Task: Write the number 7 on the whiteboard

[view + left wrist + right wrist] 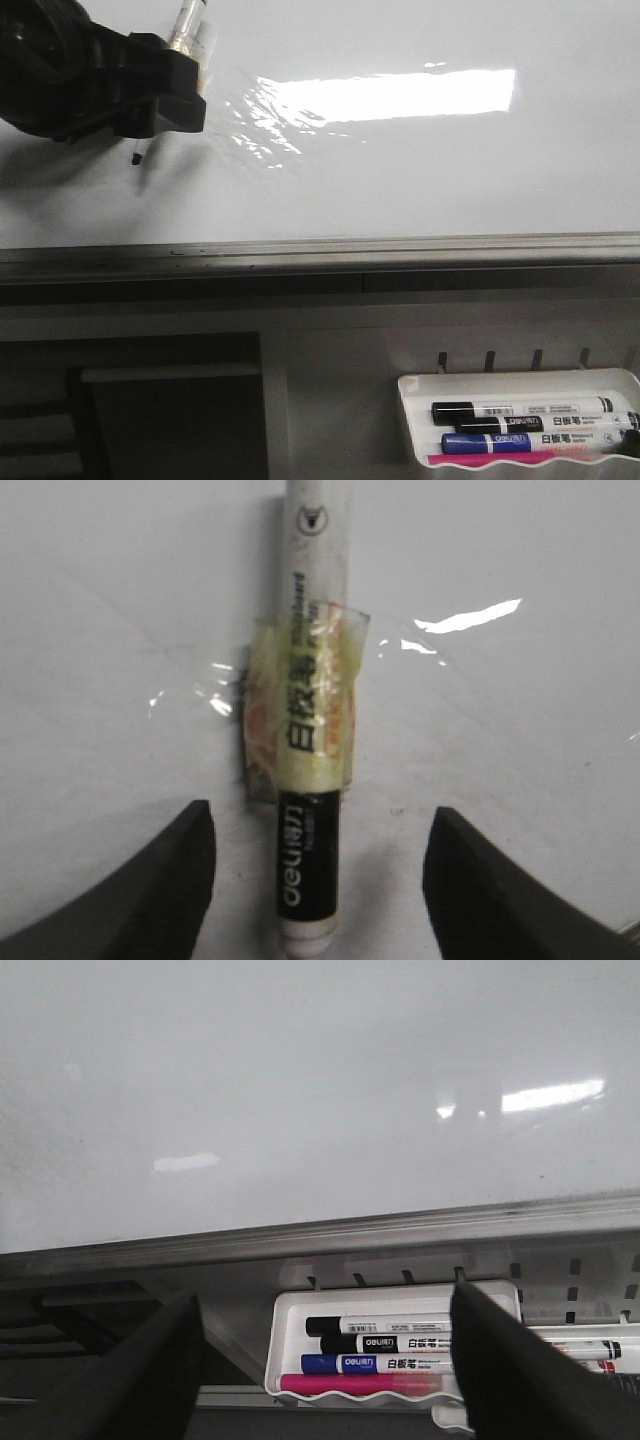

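The whiteboard (400, 170) is glossy white with a grey lower edge and a bright glare. No number 7 is in view on it. A white marker (318, 680) with a black band and yellowed tape round its middle lies between the fingers of my left gripper (320, 880). The jaws are open, with a gap on each side of the marker. In the front view that gripper (165, 95) is at the board's far left, the marker (187, 25) sticks out above it, and a thin dark tip (135, 156) shows below. My right gripper (325, 1360) is open and holds nothing.
A white plastic tray (415, 385) hangs below the board's edge at the right, holding black, blue and pink markers (520, 425). Crinkled clear film (250, 125) glints on the board beside the left gripper. Dark frame parts (150, 410) lie under the board's edge.
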{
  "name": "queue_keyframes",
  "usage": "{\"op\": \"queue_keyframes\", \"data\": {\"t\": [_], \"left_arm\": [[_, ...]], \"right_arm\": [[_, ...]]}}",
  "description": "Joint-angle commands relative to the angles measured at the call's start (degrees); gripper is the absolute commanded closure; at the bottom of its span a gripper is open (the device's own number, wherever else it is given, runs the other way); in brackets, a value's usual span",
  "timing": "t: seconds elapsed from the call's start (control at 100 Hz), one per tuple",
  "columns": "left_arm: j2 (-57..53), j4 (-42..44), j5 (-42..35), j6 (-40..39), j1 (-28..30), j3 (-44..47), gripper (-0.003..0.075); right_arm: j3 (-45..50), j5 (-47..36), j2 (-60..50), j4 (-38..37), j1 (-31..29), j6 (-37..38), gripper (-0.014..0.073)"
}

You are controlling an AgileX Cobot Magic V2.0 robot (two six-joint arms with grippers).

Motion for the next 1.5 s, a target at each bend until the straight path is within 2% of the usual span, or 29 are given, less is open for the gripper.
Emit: {"op": "queue_keyframes", "data": {"t": [0.0,0.15,0.35,0.37,0.68,0.83,1.0,1.19,1.28,1.49], "left_arm": [[0.0,0.8,-5.2,0.0,-0.1,-1.8,0.0362],[0.4,0.9,-6.1,0.0,-0.1,-1.8,0.0482],[0.4,0.9,-5.4,0.0,-0.1,-1.8,0.0734],[0.4,1.0,-5.4,0.0,-0.1,-1.8,0.0740],[-4.3,3.8,2.3,0.0,-0.2,-1.8,0.0741],[-8.8,7.5,8.3,0.0,-0.2,-1.8,0.0741],[-13.6,13.0,18.2,0.1,-0.7,-1.8,0.0741],[-16.7,19.5,23.4,0.1,-7.2,-1.8,0.0741],[-16.7,21.4,24.0,0.1,-11.1,-1.8,0.0741],[-16.7,22.4,24.1,0.1,-18.7,-2.0,0.0741]], "right_arm": [[-2.1,-4.4,0.8,0.9,0.2,-0.8,0.0136],[-2.1,-4.3,0.8,0.9,0.2,-0.8,0.0136],[-2.1,-4.2,0.8,0.9,0.2,-0.8,0.0136],[-2.1,-4.2,0.8,0.9,0.2,-0.8,0.0136],[-3.2,-0.2,1.7,3.7,0.2,-1.9,0.0136],[-8.0,6.9,5.9,11.0,0.2,-12.6,0.0136],[-15.1,16.4,14.3,24.6,0.2,-25.4,0.0136],[-21.2,24.8,24.0,38.4,0.2,-35.0,0.0136],[-23.9,28.5,28.2,41.8,0.2,-37.5,0.0136],[-28.8,33.9,35.8,44.6,0.2,-37.8,0.0136]]}}
